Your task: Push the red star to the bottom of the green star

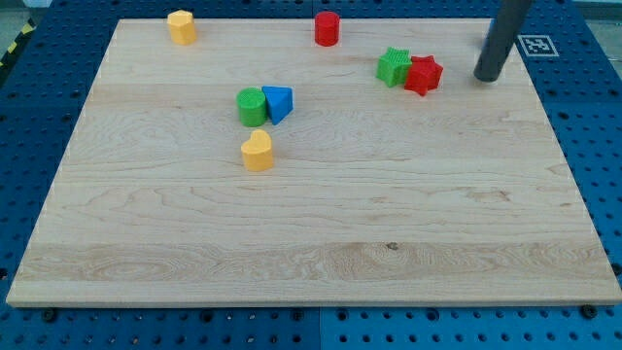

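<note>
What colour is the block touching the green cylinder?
Blue: the blue triangular block touches the green cylinder, seen in the camera view.

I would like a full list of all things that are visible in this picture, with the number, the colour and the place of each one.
red star: one, red, upper right of the board, touching the green star on its right side
green star: one, green, upper right, just left of the red star
red cylinder: one, red, near the top edge, middle
yellow block: one, yellow, top left
green cylinder: one, green, centre left, touching the blue block
blue block: one, blue, right of the green cylinder
yellow heart: one, yellow, below that pair
wooden board: one, light wood, on a blue perforated table
my tip: one, dark rod end, right of the red star, apart from it
</note>
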`<state>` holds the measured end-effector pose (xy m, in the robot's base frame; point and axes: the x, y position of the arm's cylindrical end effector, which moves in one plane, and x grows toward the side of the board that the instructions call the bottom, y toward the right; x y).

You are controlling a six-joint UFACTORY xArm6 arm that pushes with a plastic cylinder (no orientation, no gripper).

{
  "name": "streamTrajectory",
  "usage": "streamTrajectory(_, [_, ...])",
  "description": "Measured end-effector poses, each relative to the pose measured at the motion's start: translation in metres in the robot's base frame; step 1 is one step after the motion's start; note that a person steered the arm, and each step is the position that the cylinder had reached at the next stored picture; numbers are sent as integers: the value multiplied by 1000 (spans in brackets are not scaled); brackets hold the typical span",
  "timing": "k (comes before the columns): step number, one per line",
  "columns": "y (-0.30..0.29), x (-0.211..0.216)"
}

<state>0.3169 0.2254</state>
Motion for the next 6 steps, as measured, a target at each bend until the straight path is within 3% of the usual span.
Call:
streamTrajectory(3, [-85, 36])
streamTrajectory(5, [-92, 50])
streamTrajectory(6, [-155, 50])
